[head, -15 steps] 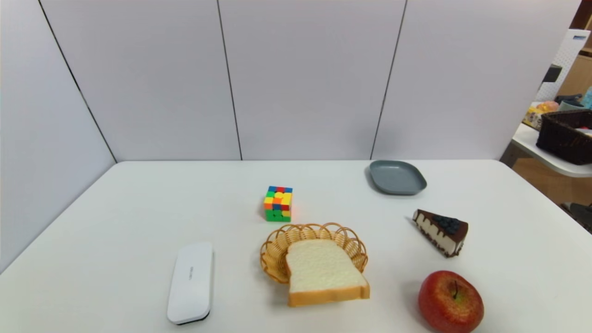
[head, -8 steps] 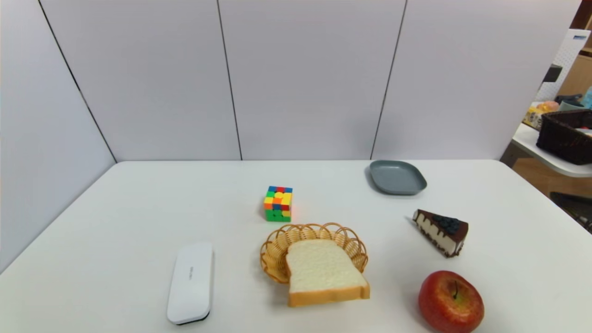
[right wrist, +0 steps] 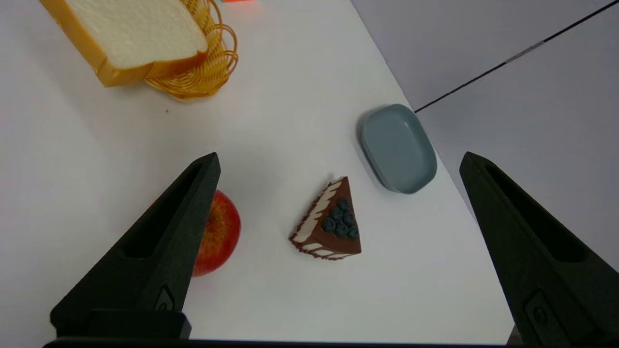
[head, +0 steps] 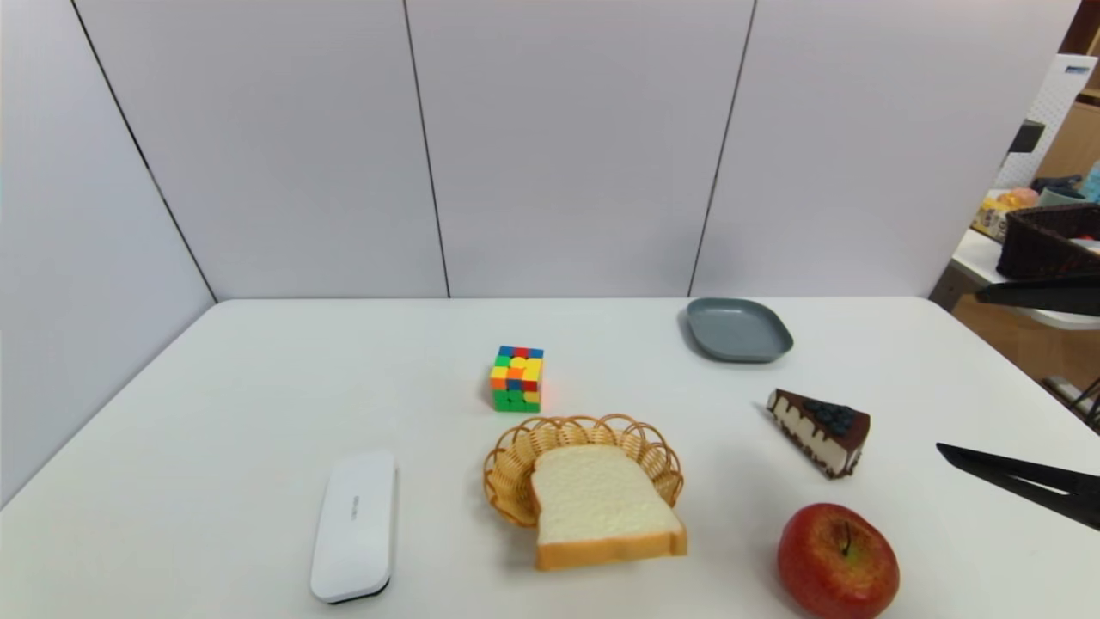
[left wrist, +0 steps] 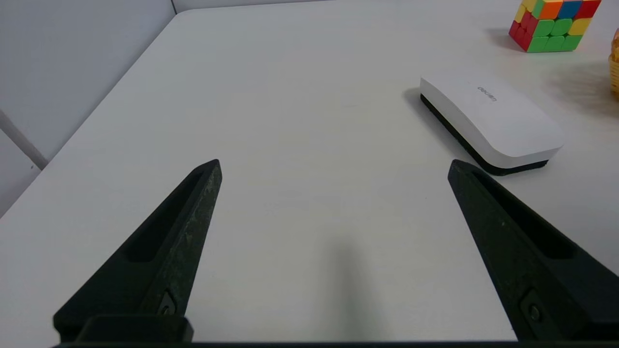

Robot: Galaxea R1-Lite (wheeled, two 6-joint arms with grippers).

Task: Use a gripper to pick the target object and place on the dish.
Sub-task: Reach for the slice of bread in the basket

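Nearest the robot, the bread slice (head: 604,507) lies tilted, its far end in the wicker basket (head: 514,468) and its crust end on the table (head: 215,413), with the apple (head: 838,560) to its right and the white case (head: 354,524) to its left. The right gripper (right wrist: 338,162), fingers spread wide and holding nothing, hangs above the table's right side to the right of the cake wedge (head: 819,428), while the left gripper (left wrist: 333,166), equally spread, hovers beside the case. Farther back sit the colour cube (head: 516,378) and the bare blue-grey dish (head: 737,329).
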